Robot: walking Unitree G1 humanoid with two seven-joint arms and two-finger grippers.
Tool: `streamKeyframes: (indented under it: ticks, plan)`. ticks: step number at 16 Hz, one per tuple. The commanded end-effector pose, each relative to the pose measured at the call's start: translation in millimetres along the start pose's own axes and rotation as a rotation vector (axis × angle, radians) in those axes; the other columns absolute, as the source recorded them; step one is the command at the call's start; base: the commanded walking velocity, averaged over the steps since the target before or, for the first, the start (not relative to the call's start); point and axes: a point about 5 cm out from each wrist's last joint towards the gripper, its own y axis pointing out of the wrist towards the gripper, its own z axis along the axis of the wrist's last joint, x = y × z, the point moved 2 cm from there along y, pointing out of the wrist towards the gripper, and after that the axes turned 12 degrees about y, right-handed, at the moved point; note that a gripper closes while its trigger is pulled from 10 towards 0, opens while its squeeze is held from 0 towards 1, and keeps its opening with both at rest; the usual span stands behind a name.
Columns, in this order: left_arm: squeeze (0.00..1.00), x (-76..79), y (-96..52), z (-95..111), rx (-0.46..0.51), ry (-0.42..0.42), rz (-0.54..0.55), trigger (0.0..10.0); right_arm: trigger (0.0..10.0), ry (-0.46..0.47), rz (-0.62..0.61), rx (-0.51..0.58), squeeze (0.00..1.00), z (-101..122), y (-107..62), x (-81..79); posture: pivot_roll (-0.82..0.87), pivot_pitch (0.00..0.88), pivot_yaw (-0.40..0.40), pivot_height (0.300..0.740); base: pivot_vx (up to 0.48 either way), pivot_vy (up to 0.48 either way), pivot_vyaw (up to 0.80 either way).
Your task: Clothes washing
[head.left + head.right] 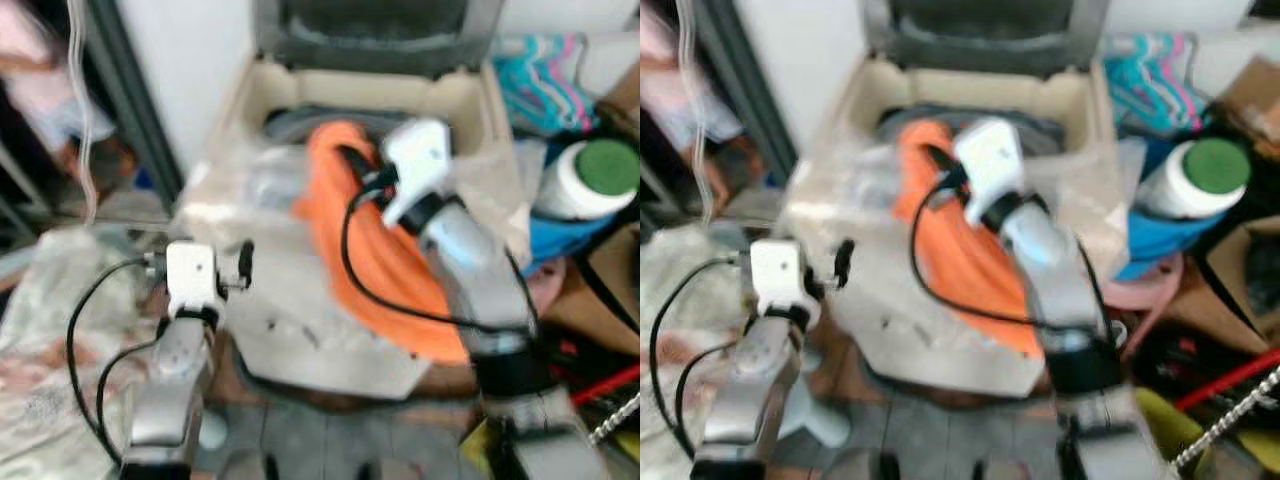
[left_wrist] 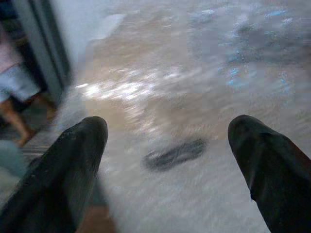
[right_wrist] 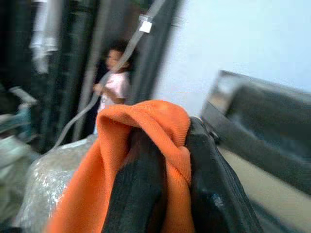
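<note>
The right gripper [image 3: 165,184] is clamped on an orange cloth [image 1: 385,250], the fabric bunched between its black fingers [image 3: 214,194] and draped over them. The cloth hangs from the gripper down across the front edge of a top-loading washing machine [image 1: 280,90], whose dark lid stands raised behind the open tub. Clear plastic sheeting [image 1: 250,190] covers the machine's front surface. The left gripper [image 2: 167,160] hovers over that plastic-covered surface with its fingers [image 2: 73,160] spread apart, holding nothing. To the right of the machine stands a white jar with a green lid [image 1: 592,178], with striped turquoise fabric [image 1: 545,80] behind it. In the right wrist view a person [image 3: 114,80] stands in the blurred background.
</note>
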Motion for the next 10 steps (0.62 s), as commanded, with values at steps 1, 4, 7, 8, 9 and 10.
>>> streamKeyframes:
  ticks: [1,4,7,8,9,10]
  plan:
    - [0.00,3.2,-1.3,-2,-0.012,0.000,-0.007,10.0,10.0,-0.019,0.061,0.029,0.00,15,5.9,5.3,-0.03,0.032,0.007,0.740,0.000,0.000,0.00]
    - [0.00,5.8,-0.7,1,0.008,-0.008,-0.027,10.0,10.0,-0.072,-0.038,0.115,0.00,66,35.7,59.2,-0.03,0.031,-0.002,0.740,0.000,0.000,0.00]
    - [0.00,4.6,-1.3,1,0.006,-0.012,-0.014,10.0,10.0,-0.129,-0.343,0.263,0.00,127,38.9,119.2,-0.02,0.033,-0.009,0.740,0.000,0.000,0.00]
    - [0.00,4.6,-1.3,1,0.006,-0.011,-0.013,10.0,10.0,-0.142,-0.426,0.304,0.00,138,34.0,129.5,-0.02,0.034,-0.010,0.740,0.000,0.000,0.00]
    - [0.00,4.4,-1.2,1,0.004,-0.010,-0.011,10.0,10.0,-0.136,-0.579,0.379,0.00,156,22.1,147.7,-0.02,0.034,-0.013,0.740,0.000,0.000,0.00]
    - [0.00,3.9,-1.5,0,-0.002,-0.011,-0.007,10.0,10.0,-0.106,-0.670,0.416,0.00,164,13.1,158.8,-0.02,0.034,-0.013,0.740,0.000,0.000,0.00]
